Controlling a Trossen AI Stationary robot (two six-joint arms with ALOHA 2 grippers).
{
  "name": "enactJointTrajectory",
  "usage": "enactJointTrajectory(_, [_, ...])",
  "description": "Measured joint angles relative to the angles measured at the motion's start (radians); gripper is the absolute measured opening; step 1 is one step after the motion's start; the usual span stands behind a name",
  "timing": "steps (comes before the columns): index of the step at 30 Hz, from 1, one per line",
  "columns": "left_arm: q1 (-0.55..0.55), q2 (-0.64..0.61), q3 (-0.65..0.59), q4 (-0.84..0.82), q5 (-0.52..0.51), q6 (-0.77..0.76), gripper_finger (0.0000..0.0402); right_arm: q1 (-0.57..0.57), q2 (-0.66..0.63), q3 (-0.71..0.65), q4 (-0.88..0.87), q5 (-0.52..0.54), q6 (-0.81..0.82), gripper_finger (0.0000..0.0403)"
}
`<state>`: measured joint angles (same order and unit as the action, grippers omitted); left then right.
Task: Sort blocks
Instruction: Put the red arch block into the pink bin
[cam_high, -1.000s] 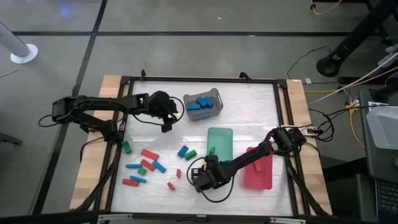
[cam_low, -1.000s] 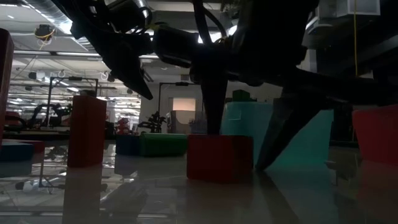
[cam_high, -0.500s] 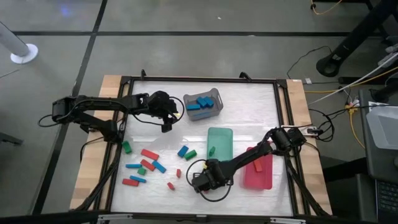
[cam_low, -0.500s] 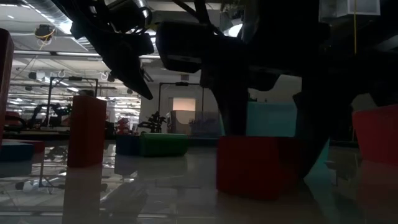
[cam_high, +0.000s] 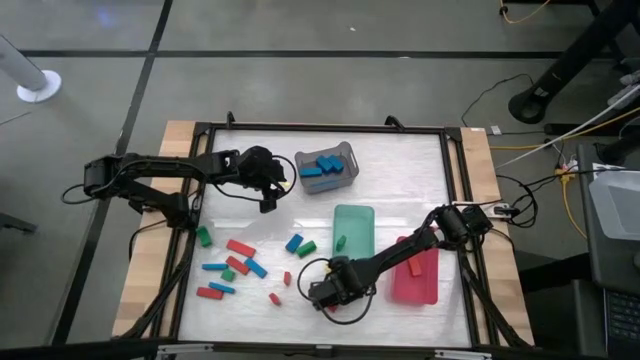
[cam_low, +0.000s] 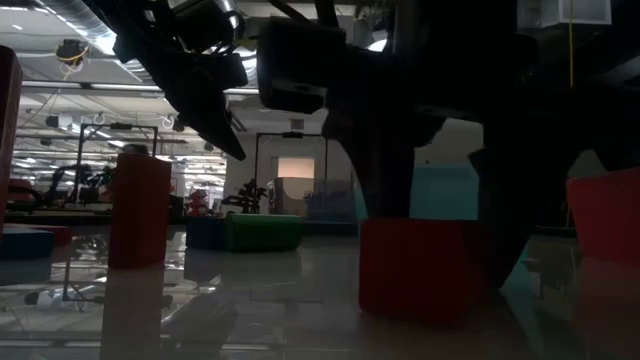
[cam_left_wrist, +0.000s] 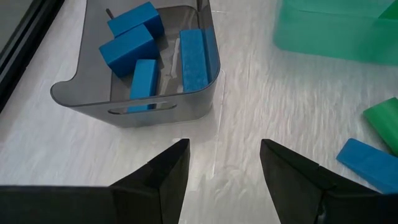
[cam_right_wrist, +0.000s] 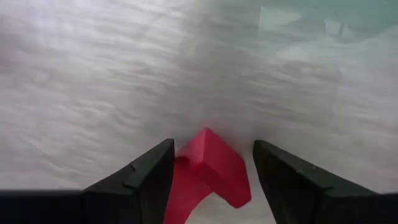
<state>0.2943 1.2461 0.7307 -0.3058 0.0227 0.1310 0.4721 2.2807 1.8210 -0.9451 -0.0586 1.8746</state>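
Note:
Red, blue and green blocks lie scattered on the left half of the table, among them a red bar (cam_high: 240, 247) and a blue bar (cam_high: 214, 267). My right gripper (cam_high: 328, 295) is low near the near edge, open, with a finger on each side of a red block (cam_right_wrist: 208, 168) that rests on the table (cam_low: 425, 270). My left gripper (cam_high: 268, 195) waits open beside the grey basket (cam_high: 327, 165), which holds several blue blocks (cam_left_wrist: 134, 50). One green block (cam_high: 341, 241) lies in the green tray. My right gripper comes at the red block (cam_right_wrist: 208, 168) from above, with one finger (cam_right_wrist: 149, 171) on each side of it. I cannot tell whether the fingers touch it. The block sits flat on the table.
The green tray (cam_high: 353, 232) lies beyond the right gripper and the red tray (cam_high: 415, 275) to the gripper's right, under the right arm. A blue block (cam_high: 294, 242) and a green one (cam_high: 307, 248) lie left of the green tray. The near table edge is close.
My right gripper has moved a little toward the table's near edge. The red block has slid along the table the same way and now sits between the fingers, nearer the low camera. The left arm has kept still.

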Motion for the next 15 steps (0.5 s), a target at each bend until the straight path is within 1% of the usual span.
enactJointTrajectory(4, [0.000, 0.000, 0.000, 0.000, 0.000, 0.000, 0.0184, 0.002, 0.000, 0.000, 0.000, 0.040, -0.047, 0.0225])
enactJointTrajectory(8, [0.000, 0.000, 0.000, 0.000, 0.000, 0.000, 0.0184, 0.000, -0.001, 0.000, 0.000, 0.036, -0.049, 0.0225])
enactJointTrajectory(11, [0.000, 0.000, 0.000, 0.000, 0.000, 0.000, 0.0184, 0.000, -0.001, 0.005, -0.005, 0.044, -0.082, 0.0225])
enactJointTrajectory(15, [0.000, 0.000, 0.000, 0.000, 0.000, 0.000, 0.0184, -0.001, -0.001, 0.044, -0.014, 0.115, -0.117, 0.0225])
